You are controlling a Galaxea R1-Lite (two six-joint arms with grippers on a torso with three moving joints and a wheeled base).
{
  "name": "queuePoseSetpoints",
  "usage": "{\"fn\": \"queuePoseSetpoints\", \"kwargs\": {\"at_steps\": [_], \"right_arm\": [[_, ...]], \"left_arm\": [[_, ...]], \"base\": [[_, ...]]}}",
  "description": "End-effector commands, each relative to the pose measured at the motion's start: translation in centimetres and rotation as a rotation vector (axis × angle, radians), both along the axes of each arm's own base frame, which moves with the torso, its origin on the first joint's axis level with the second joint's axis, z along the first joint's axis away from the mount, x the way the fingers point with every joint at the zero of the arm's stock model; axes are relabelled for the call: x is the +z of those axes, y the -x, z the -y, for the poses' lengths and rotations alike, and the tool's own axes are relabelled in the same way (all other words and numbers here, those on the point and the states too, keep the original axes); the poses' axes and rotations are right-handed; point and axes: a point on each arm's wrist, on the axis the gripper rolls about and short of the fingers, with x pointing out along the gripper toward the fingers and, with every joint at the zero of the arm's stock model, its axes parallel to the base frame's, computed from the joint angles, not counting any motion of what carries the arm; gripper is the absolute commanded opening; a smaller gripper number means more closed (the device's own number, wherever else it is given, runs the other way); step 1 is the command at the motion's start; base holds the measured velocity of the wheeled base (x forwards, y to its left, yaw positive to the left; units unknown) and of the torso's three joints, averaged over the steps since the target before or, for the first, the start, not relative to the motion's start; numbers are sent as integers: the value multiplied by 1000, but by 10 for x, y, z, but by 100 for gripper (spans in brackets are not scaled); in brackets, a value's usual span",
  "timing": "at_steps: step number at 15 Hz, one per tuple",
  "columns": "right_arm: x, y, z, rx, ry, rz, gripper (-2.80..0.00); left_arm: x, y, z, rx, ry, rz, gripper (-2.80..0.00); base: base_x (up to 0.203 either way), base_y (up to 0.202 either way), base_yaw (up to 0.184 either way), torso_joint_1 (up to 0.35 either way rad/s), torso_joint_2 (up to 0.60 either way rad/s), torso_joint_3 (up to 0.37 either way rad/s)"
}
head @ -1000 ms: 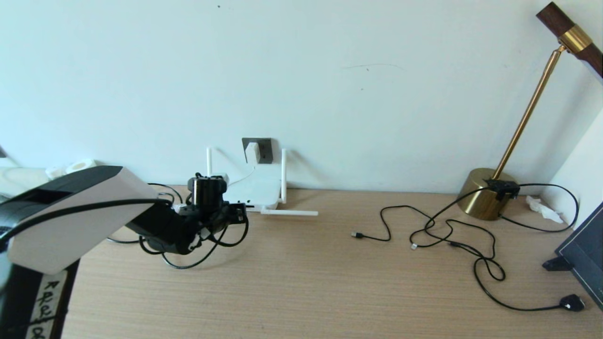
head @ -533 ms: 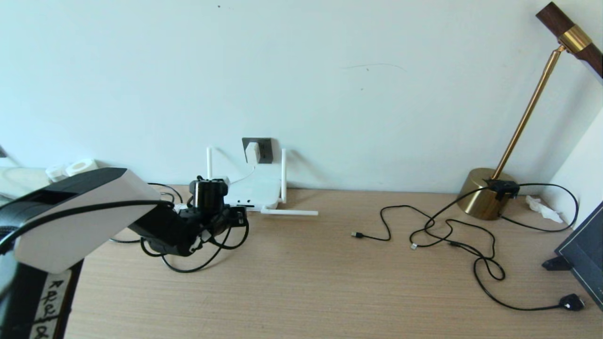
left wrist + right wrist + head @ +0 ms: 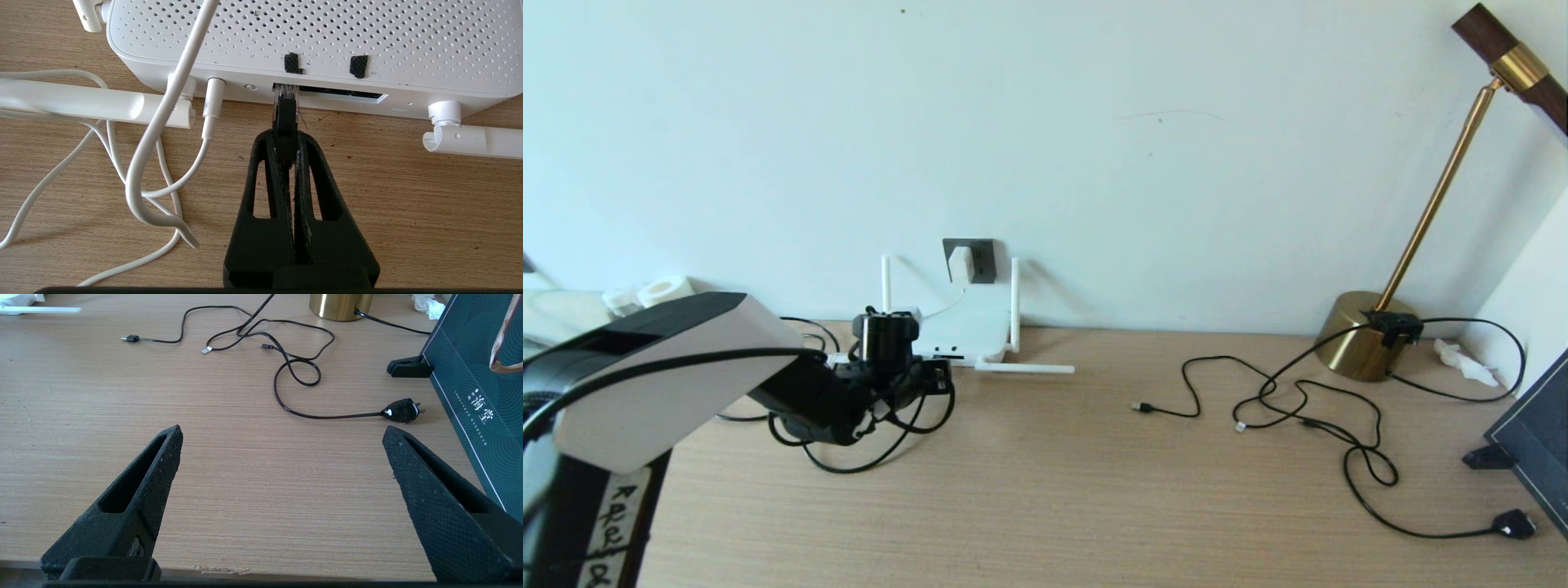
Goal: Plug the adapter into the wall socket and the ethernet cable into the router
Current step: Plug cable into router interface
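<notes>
The white router point(image 3: 964, 331) lies flat against the wall under the dark grey wall socket point(image 3: 982, 260). The white adapter point(image 3: 960, 264) sits in that socket, and its thin white cord runs down to the router. My left gripper point(image 3: 284, 141) is shut on the black boot of the ethernet cable point(image 3: 284, 116). The clear plug's tip is at the mouth of the dark port row point(image 3: 343, 93) on the router point(image 3: 327, 36). I cannot tell how deep it sits. The cable's black loop point(image 3: 849, 465) trails behind the left gripper point(image 3: 935, 374). My right gripper point(image 3: 282, 433) hangs open over the table's near edge.
Two antennas point(image 3: 81, 104) point(image 3: 474, 141) lie flat on the table beside the ports, with loose white cords point(image 3: 155, 163) to one side. On the right are a brass lamp point(image 3: 1364, 347), thin black cords point(image 3: 1298, 408), a flat black plug point(image 3: 1515, 524) and a dark teal box point(image 3: 1535, 441).
My left arm has edged slightly right and down in the head view with the cable, and the cable's loop has shifted a little with it.
</notes>
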Motion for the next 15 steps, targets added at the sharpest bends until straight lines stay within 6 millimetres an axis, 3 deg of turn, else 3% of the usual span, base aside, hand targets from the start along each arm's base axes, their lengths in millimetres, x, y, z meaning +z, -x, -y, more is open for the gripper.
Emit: {"fn": "queuePoseSetpoints", "kwargs": {"at_steps": [1,15], "right_arm": [[0,0,0,0,0,-1,0],[0,0,0,0,0,-1,0]], "left_arm": [[0,-1,0,2,1,7,-280],[5,3,-1,4,0,8,-280]], "base": [[0,0,0,0,0,0],[0,0,0,0,0,0]]}}
